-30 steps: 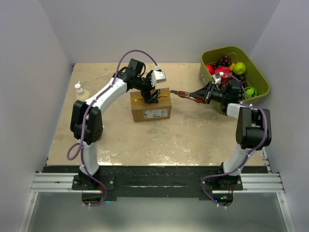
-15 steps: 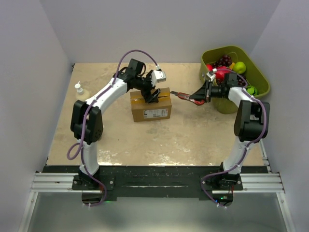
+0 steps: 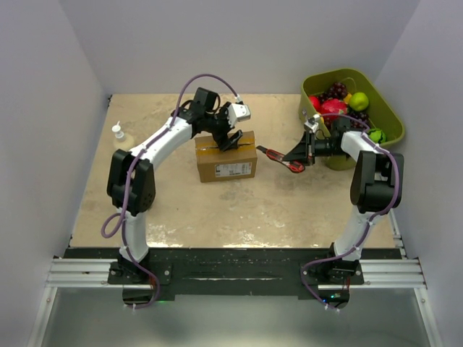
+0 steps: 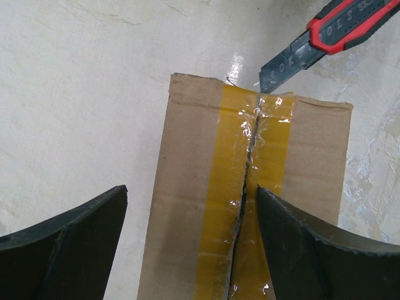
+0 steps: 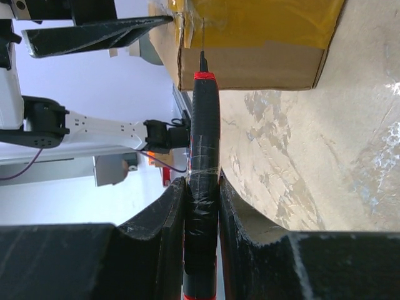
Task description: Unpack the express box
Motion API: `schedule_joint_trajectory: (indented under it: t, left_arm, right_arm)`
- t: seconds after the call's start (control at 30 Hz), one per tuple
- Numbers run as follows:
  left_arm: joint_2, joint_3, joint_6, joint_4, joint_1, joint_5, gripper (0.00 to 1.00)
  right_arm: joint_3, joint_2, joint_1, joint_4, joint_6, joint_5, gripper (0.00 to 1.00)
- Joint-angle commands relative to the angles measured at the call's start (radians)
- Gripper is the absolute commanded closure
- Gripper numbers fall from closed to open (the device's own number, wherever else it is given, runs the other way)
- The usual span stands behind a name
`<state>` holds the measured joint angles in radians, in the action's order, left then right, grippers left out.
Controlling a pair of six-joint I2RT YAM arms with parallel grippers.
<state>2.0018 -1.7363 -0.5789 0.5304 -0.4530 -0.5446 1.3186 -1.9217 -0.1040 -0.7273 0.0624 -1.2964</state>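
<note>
The express box (image 3: 226, 160) sat mid-table (image 3: 253, 210), its yellow tape (image 4: 220, 187) slit along the seam; the left gripper (image 3: 230, 139) hovered just over it, fingers spread, and the right gripper (image 3: 307, 150), clamped on the utility knife (image 3: 278, 157), had swung lower beside the box's end, so the flaps looked ready to part.

Matt brown cardboard express box (image 4: 187, 187) under glossy, wrinkled yellowish plastic tape (image 4: 219, 206); red-and-black plastic utility knife (image 4: 350, 25) with dull grey metal blade (image 4: 284, 62); mottled beige tabletop (image 4: 75, 94), faintly shiny.
</note>
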Motion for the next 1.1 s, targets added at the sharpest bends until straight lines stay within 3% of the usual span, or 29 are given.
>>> schedule_joint_trajectory:
  t: [0.0, 0.2, 0.43, 0.53, 0.63, 0.87, 1.07]
  left_arm:
    - [0.052, 0.024, -0.029, 0.002, 0.002, 0.098, 0.12]
    - [0.051, 0.03, -0.027, -0.004, 0.002, 0.097, 0.13]
    - [0.048, 0.034, -0.029, -0.01, 0.002, 0.089, 0.13]
    - [0.035, 0.038, -0.03, -0.032, 0.002, 0.077, 0.13]
    - [0.014, 0.058, -0.065, -0.032, 0.004, 0.069, 0.15]
    - [-0.067, 0.153, -0.402, 0.08, 0.071, 0.006, 0.22]
    - [-0.045, 0.013, -0.666, 0.359, 0.184, -0.087, 0.24]
  right_arm:
    - [-0.019, -0.03, -0.006, -0.116, -0.056, -0.034, 1.0]
    - [-0.015, -0.007, -0.005, -0.254, -0.211, -0.003, 1.0]
    - [0.031, 0.024, -0.006, -0.645, -0.667, 0.106, 1.0]
    - [0.077, 0.053, -0.005, -0.702, -0.739, 0.102, 1.0]
    - [0.129, 0.085, -0.005, -0.64, -0.676, 0.088, 1.0]
    - [0.251, 0.159, 0.01, -0.286, -0.478, 0.189, 1.0]
    - [0.275, 0.171, 0.13, -0.094, -0.314, 0.264, 1.0]
